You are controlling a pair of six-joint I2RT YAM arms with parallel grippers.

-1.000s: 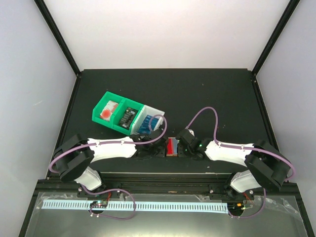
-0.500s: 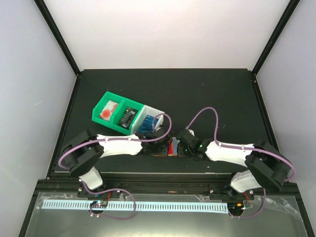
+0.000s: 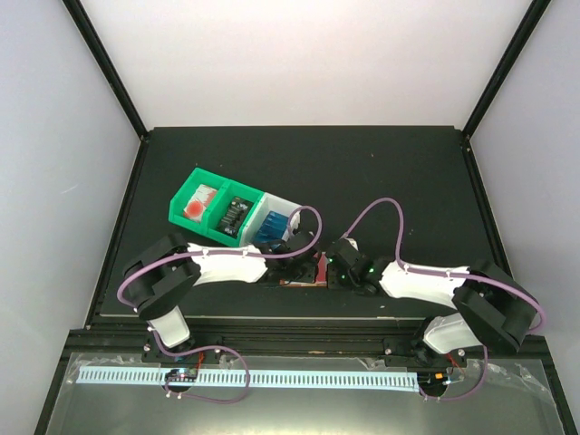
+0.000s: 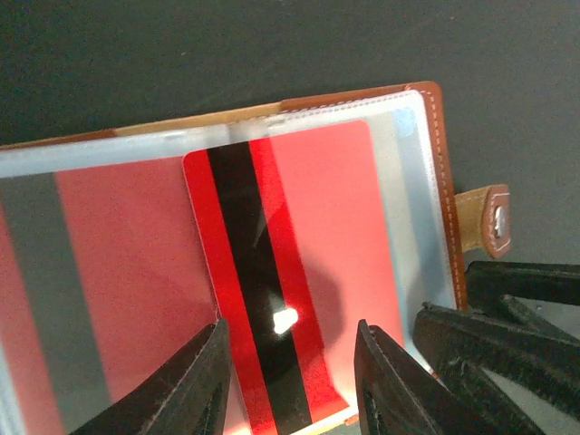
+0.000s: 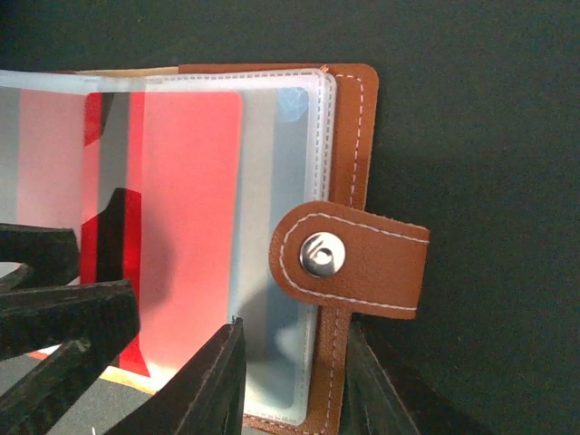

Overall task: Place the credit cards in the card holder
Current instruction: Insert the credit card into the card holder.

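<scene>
The brown card holder (image 3: pixel 308 275) lies open near the table's front edge, clear pockets up. In the left wrist view a red card (image 4: pixel 272 272) with a black stripe lies on the holder (image 4: pixel 435 163), its right part under a clear pocket. My left gripper (image 4: pixel 292 390) hovers over the card's near end, jaws apart, gripping nothing. In the right wrist view my right gripper (image 5: pixel 290 390) straddles the holder's edge (image 5: pixel 349 136) just below the snap tab (image 5: pixel 353 258), jaws apart. From above, both grippers, left (image 3: pixel 299 264) and right (image 3: pixel 333 270), meet at the holder.
A green bin (image 3: pixel 193 177) behind the left arm holds a red/white card (image 3: pixel 200 205) and a black card (image 3: pixel 237 214). The adjoining white bin (image 3: pixel 291 205) holds blue cards (image 3: pixel 270 224). The right fingers (image 4: pixel 507 313) sit close beside the left gripper.
My left arm has swung right, bringing its gripper farther right over the holder. The right gripper has stayed at the holder's right edge.
</scene>
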